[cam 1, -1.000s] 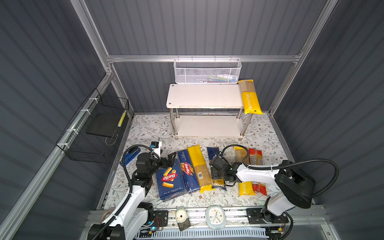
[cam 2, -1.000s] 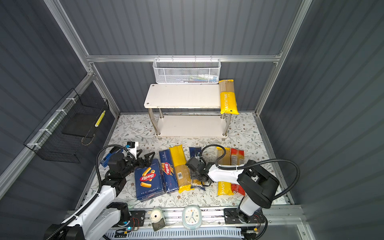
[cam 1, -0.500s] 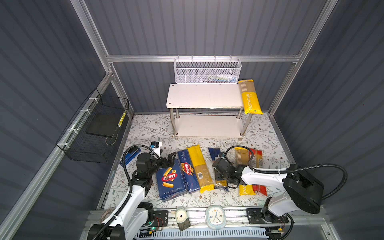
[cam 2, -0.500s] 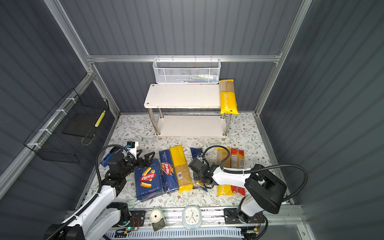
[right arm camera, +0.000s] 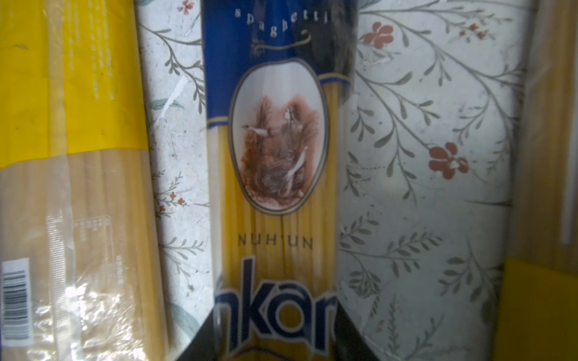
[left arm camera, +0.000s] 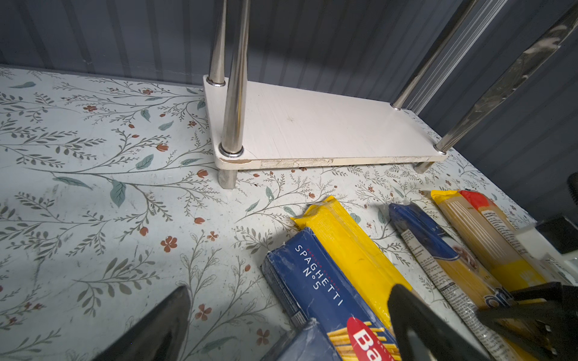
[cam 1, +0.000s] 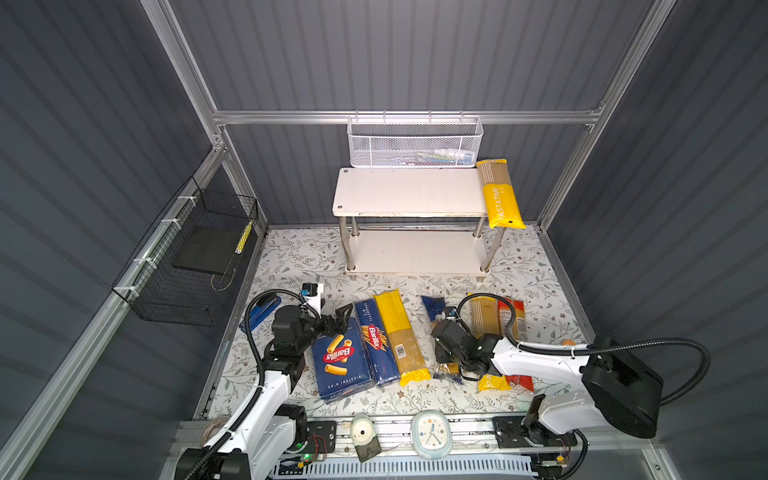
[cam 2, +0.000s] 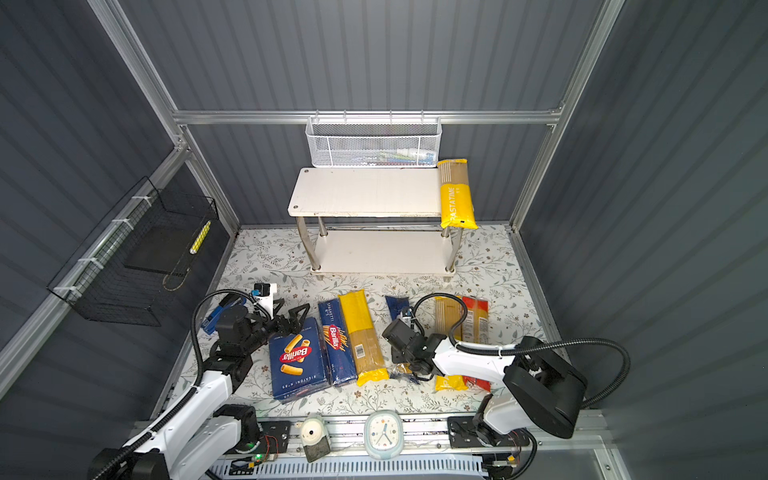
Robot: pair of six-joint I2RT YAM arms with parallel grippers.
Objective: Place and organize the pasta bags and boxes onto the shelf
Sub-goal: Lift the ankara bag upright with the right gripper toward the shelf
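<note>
The white two-tier shelf [cam 1: 409, 193] [cam 2: 365, 193] carries one yellow PASTATIME bag [cam 1: 500, 195] at its right end. The other packages lie on the floral floor: the wide Barilla rigatoni box [cam 1: 340, 361], the narrow spaghetti box [cam 1: 374, 343] [left arm camera: 319, 290], a plain yellow bag [cam 1: 401, 332] [right arm camera: 62, 125], the dark blue ankara bag [cam 1: 434, 305] [right arm camera: 275, 156], a second yellow bag [cam 1: 484, 320] and a red bag [cam 1: 515, 320]. My right gripper [cam 1: 446, 349] [right arm camera: 275, 343] is down over the ankara bag, fingers pressed on both its sides. My left gripper [cam 1: 338, 320] [left arm camera: 287, 337] hangs open above the rigatoni box's far end.
A white mesh basket [cam 1: 415, 145] hangs on the back wall above the shelf. A black wire basket [cam 1: 191, 257] is fixed to the left wall. A blue tool [cam 1: 259, 309] lies by the left arm. A clock [cam 1: 431, 432] and a timer [cam 1: 361, 432] sit on the front rail.
The right arm has stayed low over the ankara bag and its jaws have narrowed onto the bag's sides. The left arm has not moved.
</note>
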